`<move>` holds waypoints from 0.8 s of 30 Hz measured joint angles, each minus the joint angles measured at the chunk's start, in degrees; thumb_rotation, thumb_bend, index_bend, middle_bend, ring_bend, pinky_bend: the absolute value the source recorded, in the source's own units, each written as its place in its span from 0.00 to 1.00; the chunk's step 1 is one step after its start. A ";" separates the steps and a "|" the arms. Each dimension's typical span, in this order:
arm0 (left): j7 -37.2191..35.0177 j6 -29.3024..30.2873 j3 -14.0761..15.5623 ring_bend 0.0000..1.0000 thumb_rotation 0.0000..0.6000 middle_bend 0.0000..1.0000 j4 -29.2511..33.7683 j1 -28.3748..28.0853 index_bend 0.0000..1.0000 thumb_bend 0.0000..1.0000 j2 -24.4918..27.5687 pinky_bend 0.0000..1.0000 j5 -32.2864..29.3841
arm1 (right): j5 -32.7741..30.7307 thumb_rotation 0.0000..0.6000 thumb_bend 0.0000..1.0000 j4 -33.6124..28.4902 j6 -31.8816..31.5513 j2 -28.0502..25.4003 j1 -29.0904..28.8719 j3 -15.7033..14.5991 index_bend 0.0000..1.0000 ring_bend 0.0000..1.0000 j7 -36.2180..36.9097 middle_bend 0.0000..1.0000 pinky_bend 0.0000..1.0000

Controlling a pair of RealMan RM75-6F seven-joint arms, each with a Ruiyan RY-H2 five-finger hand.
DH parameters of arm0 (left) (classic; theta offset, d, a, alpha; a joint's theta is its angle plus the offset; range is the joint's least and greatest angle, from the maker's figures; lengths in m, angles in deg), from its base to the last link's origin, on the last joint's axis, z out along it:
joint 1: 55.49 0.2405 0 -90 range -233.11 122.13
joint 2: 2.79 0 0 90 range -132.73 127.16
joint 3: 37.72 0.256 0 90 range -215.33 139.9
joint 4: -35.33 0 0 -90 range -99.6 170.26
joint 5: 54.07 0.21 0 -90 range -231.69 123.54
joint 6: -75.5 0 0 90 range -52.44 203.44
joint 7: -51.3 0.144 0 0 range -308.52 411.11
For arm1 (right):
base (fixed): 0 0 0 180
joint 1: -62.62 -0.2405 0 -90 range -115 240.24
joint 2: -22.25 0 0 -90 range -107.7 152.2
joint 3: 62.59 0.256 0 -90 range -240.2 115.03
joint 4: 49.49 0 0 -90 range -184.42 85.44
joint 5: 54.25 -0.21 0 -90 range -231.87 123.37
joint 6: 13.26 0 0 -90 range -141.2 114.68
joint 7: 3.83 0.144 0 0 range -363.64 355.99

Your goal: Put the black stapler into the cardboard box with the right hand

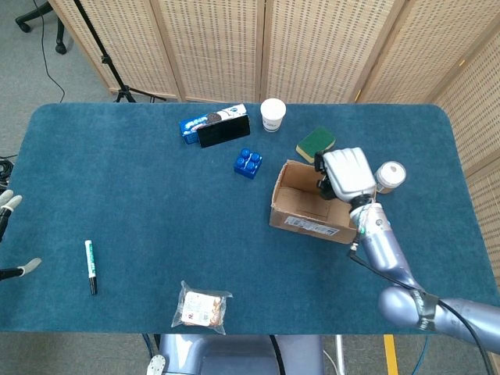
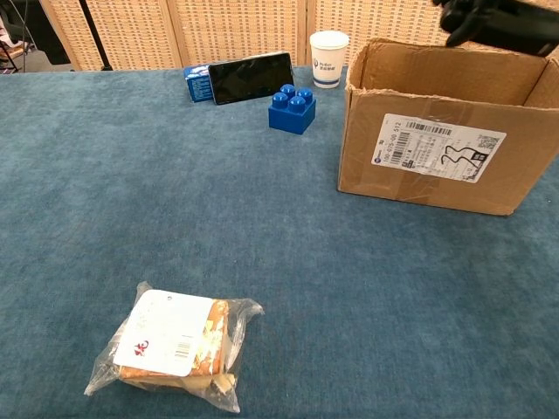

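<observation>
The open cardboard box [image 1: 301,221] stands right of the table's middle, and its labelled front wall [image 2: 437,148] fills the chest view's right side. My right hand [image 1: 345,173] hovers over the box's far right part. Its black fingers [image 2: 493,22] curl around a dark object that I take for the black stapler [image 1: 322,185]. The stapler is hard to tell apart from the fingers. At the far left edge, my left hand [image 1: 8,205] holds nothing, with its fingers spread.
A blue block [image 1: 248,162], a phone [image 1: 223,130] leaning on a blue packet, a paper cup [image 1: 273,114] and a green sponge [image 1: 316,144] lie behind the box or to its left. A white jar [image 1: 390,175] stands at its right. A marker [image 1: 91,266] and a snack bag [image 1: 202,308] lie near the front.
</observation>
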 measured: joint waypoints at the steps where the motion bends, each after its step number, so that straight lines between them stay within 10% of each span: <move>1: -0.15 0.01 -0.02 0.00 1.00 0.00 -0.01 0.01 0.00 0.00 0.05 0.00 -0.01 | -1.55 1.00 0.57 0.65 -0.31 1.15 -0.92 -0.27 0.67 0.63 -1.23 0.67 0.60; 10: -2.10 0.12 -0.07 0.00 1.00 0.00 -0.44 0.18 0.00 0.00 0.62 0.00 0.00 | -7.50 1.00 0.38 4.32 -3.90 7.59 -4.75 -2.97 0.64 0.58 -5.75 0.57 0.60; 14: -2.52 0.11 -0.11 0.00 1.00 0.00 -0.54 0.16 0.00 0.00 0.78 0.00 0.07 | -7.59 1.00 0.00 3.87 -3.98 7.79 -4.70 -2.96 0.24 0.15 -4.29 0.11 0.48; 17: -2.46 -0.10 -0.04 0.00 1.00 0.00 -0.53 0.09 0.00 0.00 0.79 0.00 0.11 | -8.02 1.00 0.00 2.50 -3.25 7.01 -4.58 -3.32 0.04 0.00 -3.68 0.00 0.35; 24: -1.82 -0.24 0.07 0.00 1.00 0.00 -0.34 0.01 0.00 0.00 0.70 0.00 0.23 | -9.42 1.00 0.00 -2.10 -3.88 4.41 -5.02 -3.92 0.02 0.00 -5.16 0.00 0.30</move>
